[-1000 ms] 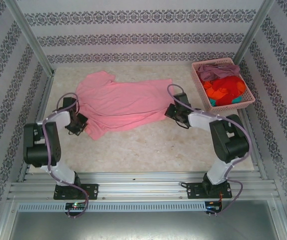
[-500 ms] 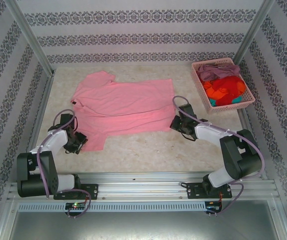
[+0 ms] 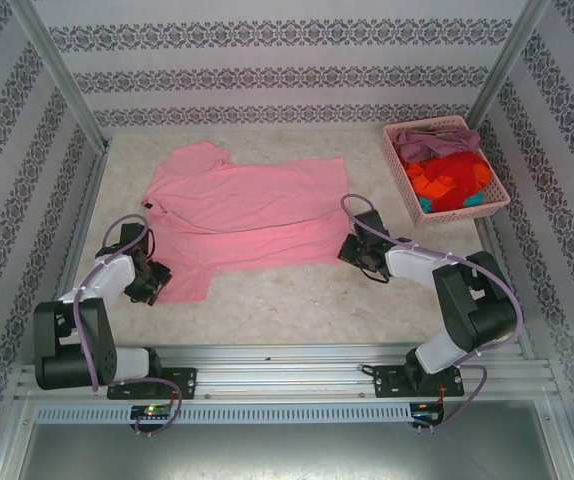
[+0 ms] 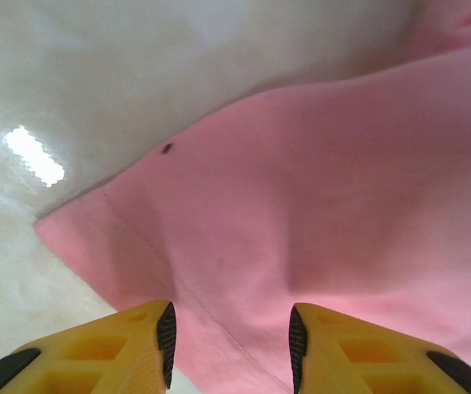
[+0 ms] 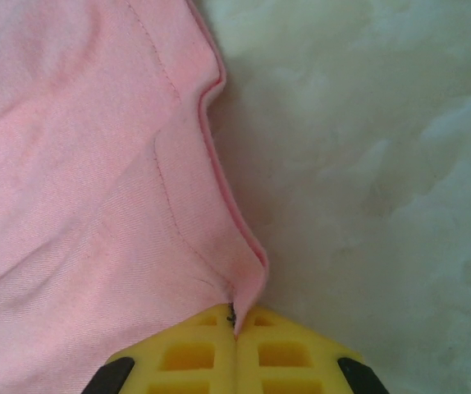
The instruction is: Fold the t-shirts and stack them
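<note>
At the near side of the table [image 3: 297,300], the left gripper [image 3: 153,280] sits low at about 8 o'clock, its yellow fingers [image 4: 137,345] parted narrowly over the near-left corner of the light pink t-shirt [image 3: 247,215], gripping nothing. At about 4 o'clock the right gripper [image 3: 355,250] is clamped on the shirt's near-right hem, the stitched edge pinched between its closed fingers [image 5: 194,353]. The shirt lies spread flat from the table's middle toward 10 o'clock, where one sleeve points outward. In the far corner at 2 o'clock, well apart from the shirt, a pink lattice basket [image 3: 399,165] holds a mauve t-shirt [image 3: 435,138], an orange-red t-shirt [image 3: 447,178] and a teal t-shirt [image 3: 477,197], all bunched together.
</note>
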### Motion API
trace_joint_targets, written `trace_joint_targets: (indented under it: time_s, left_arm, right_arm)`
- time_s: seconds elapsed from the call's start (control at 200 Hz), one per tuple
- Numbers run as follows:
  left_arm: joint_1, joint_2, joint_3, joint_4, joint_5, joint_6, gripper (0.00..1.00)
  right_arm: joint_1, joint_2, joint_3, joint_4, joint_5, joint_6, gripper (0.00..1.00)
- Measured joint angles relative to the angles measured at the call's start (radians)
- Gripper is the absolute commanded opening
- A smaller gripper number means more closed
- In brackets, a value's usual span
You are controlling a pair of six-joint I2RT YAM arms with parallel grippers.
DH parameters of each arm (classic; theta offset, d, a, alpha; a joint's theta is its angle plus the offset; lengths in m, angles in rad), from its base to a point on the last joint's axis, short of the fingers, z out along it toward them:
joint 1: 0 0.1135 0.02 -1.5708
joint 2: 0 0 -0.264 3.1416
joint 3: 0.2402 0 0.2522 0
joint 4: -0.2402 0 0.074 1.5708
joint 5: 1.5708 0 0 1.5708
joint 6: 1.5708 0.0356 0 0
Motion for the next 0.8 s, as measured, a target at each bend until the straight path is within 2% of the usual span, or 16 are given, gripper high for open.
trace_joint_targets:
  time_s: [0.11, 0.195, 0.385, 0.619, 0.804]
  left_arm:
    - [0.002, 0.046, 0.008, 0.004, -0.006, -0.008, 0.39]
    - [0.005, 0.065, 0.013, 0.015, -0.006, -0.019, 0.33]
    - [0.006, 0.065, 0.004, 0.060, 0.005, -0.032, 0.00]
    - [0.006, -0.003, -0.035, 0.096, 0.015, -0.036, 0.00]
    - [0.006, -0.150, -0.119, 0.041, 0.019, -0.047, 0.00]
  right_arm:
    - [0.000, 0.004, 0.001, 0.000, 0.000, 0.000, 0.00]
    - [0.000, 0.004, 0.001, 0.000, 0.000, 0.000, 0.00]
    - [-0.003, -0.023, 0.001, -0.002, 0.000, 0.000, 0.00]
    - [-0.003, -0.097, -0.027, -0.023, 0.013, 0.002, 0.00]
    - [0.005, -0.240, -0.129, -0.071, 0.043, 0.037, 0.00]
